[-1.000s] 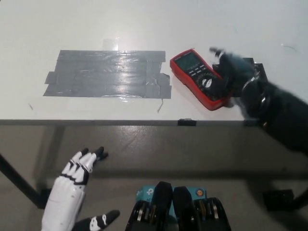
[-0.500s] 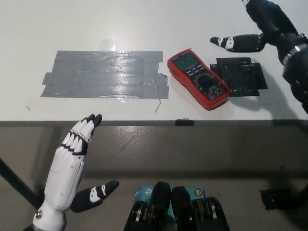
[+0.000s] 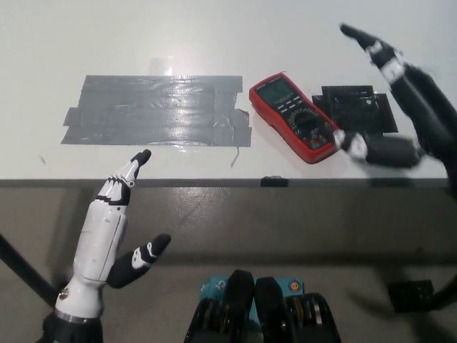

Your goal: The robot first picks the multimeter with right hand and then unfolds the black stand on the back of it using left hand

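Note:
The red multimeter [image 3: 294, 116] lies face up on the white table [image 3: 214, 36], tilted, its screen toward the far left and its dial toward the near right. My black right hand [image 3: 400, 100] hovers open high up to the right of it, fingers spread over a black pad [image 3: 358, 108], thumb seen against the meter's near corner; nothing is held. My white left hand [image 3: 111, 218] is raised at the lower left, before the table's front edge, open and empty, fingertips reaching the edge. The stand on the meter's back is hidden.
A large patch of grey tape [image 3: 157, 111] covers the table left of the meter. The table's front edge [image 3: 214, 182] runs across the middle of the view, with floor below it.
The right hand has lifted off the multimeter, swung up and away to the far right, then drawn back toward the near side, still high above the table, open. The left hand has risen toward the table edge.

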You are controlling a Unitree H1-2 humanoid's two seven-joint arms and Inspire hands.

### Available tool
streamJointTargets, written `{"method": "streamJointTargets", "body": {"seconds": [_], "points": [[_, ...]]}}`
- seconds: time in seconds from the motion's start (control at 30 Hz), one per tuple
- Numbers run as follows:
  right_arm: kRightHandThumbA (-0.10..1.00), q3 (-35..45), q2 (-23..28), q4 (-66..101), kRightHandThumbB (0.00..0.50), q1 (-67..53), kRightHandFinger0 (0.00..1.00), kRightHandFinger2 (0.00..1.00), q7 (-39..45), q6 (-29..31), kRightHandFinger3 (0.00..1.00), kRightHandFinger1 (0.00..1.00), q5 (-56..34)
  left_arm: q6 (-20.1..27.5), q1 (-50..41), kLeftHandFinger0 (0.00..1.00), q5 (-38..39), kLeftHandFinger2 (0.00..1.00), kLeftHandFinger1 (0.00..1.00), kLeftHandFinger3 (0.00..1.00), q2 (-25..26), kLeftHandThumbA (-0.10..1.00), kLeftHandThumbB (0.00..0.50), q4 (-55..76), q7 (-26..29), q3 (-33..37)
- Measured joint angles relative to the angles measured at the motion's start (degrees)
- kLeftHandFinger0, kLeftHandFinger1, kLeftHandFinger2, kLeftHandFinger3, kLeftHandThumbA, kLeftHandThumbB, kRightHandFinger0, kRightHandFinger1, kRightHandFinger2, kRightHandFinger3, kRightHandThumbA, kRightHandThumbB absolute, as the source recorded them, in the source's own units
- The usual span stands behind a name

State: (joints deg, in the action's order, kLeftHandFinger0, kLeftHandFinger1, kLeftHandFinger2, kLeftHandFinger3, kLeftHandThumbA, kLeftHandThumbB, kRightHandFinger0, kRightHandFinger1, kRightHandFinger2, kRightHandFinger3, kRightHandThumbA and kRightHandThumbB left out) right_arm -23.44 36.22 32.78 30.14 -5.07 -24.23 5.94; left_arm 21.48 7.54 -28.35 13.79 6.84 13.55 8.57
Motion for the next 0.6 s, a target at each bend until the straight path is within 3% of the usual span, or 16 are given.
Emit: {"method": "streamJointTargets", "body": {"seconds": [0.13,0.23,0.3,0.37,0.47,0.6], "points": [[0.61,4.7,-4.6,4.2,0.234,-9.7,1.00,1.00,-1.1,3.0,1.00,1.00,1.2,-1.3,-0.5,1.00,4.5,1.00,1.00,1.00,-0.1,1.00,0.102,-1.0,-2.1,-0.5],[0.61,5.6,-9.6,0.4,0.236,-15.4,1.00,1.00,-1.9,5.4,1.00,1.00,2.0,-1.8,-1.5,1.00,6.9,1.00,1.00,1.00,-0.8,1.00,0.103,-1.2,-3.3,-0.5],[0.62,6.1,-12.2,-2.9,0.201,-18.0,1.00,1.00,-2.2,7.4,1.00,1.00,2.6,-2.2,-2.4,1.00,8.5,1.00,1.00,1.00,-1.2,1.00,0.111,-1.2,-4.0,-0.6],[0.62,6.4,-14.3,-8.3,0.199,-18.6,1.00,1.00,-2.4,9.2,1.00,1.00,2.9,-2.6,-3.5,1.00,9.9,1.00,1.00,1.00,-1.4,1.00,0.115,-1.3,-4.8,-0.7],[0.61,7.1,-16.4,-14.6,0.208,-19.5,1.00,1.00,-2.5,11.6,1.00,1.00,3.8,-3.2,-5.1,1.00,11.9,1.00,1.00,1.00,-1.5,1.00,0.095,-1.4,-5.9,-0.9],[0.62,8.5,-18.1,-20.1,0.183,-19.8,1.00,1.00,-2.5,14.9,1.00,1.00,3.8,-3.7,-6.0,1.00,14.1,1.00,1.00,1.00,-1.6,1.00,0.085,-2.5,-7.2,-1.4]]}}
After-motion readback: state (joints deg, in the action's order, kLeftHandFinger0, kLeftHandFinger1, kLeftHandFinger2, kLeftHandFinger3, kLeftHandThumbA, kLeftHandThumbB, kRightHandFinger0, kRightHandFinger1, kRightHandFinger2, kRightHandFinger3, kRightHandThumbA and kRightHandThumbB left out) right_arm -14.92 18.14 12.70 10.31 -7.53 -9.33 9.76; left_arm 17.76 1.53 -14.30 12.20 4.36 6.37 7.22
